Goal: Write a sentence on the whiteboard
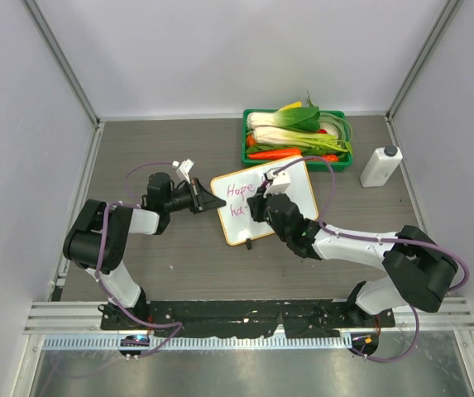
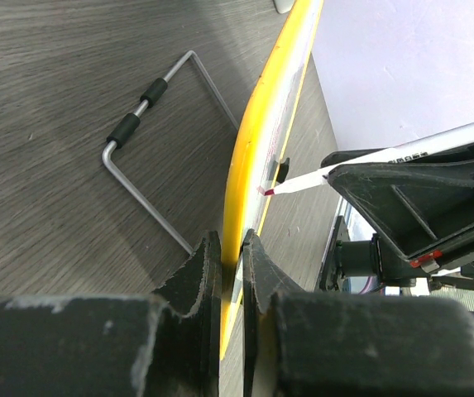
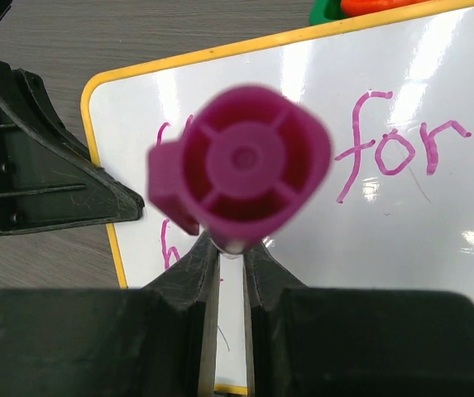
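Whiteboard (image 1: 301, 192) ctr, veg tray (image 1: 246, 142) behind, bottle (image 1: 380, 166) R

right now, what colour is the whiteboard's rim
Yellow-orange; the whiteboard's rim shows best in the left wrist view.

Green vegetable tray (image 1: 246, 145), white bottle (image 1: 380, 166).

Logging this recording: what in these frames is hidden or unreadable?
Top view: the right arm covers the middle of the whiteboard, hiding the sentence past "Hope" and "ha".
Right wrist view: the blurred marker cap in the right claw hides the first word and most of line two.
Left wrist view: the whiteboard, clamped in the left claw, is edge-on, so no writing is readable.
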`<state>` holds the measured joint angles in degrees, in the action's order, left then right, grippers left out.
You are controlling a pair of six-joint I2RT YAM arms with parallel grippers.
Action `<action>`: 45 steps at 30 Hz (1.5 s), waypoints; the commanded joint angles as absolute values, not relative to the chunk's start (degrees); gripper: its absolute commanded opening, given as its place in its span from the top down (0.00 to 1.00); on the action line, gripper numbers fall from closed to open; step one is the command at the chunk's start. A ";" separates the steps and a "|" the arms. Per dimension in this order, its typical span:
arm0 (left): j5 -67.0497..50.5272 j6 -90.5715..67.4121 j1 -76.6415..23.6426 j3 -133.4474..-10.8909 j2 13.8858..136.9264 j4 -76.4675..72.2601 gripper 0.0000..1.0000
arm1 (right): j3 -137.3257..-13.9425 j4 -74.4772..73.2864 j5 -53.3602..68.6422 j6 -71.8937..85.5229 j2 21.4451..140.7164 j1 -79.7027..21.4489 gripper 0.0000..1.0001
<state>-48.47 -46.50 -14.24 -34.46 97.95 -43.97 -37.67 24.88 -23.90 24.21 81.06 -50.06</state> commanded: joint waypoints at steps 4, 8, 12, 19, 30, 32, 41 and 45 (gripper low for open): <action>-42.45 -42.45 -14.33 -33.31 99.05 -34.98 1.00 | -35.60 24.96 -24.44 25.40 79.72 -50.01 0.98; -42.45 -42.45 -14.41 -33.22 99.05 -34.81 1.00 | -34.54 24.61 -23.91 25.66 78.93 -50.01 0.99; -42.45 -42.45 -14.33 -33.40 99.14 -34.89 1.00 | -33.84 24.17 -23.29 25.84 78.14 -49.92 0.99; -42.36 -42.36 -14.33 -33.31 99.14 -34.80 1.00 | -32.00 23.55 -21.36 26.54 76.64 -49.92 0.99; -42.36 -42.28 -14.41 -33.40 99.14 -34.72 1.00 | -32.96 24.26 -20.22 26.89 74.71 -50.01 0.99; -42.36 -42.28 -14.33 -33.49 99.14 -34.72 1.00 | -34.18 24.34 -19.78 26.89 74.62 -49.92 0.99; -42.28 -42.10 -14.33 -33.40 98.88 -34.45 1.00 | -37.88 25.58 -21.88 25.75 75.41 -49.57 0.99; -42.36 -42.10 -14.41 -33.40 98.88 -34.45 1.00 | -39.37 25.49 -23.11 25.75 77.34 -49.04 0.98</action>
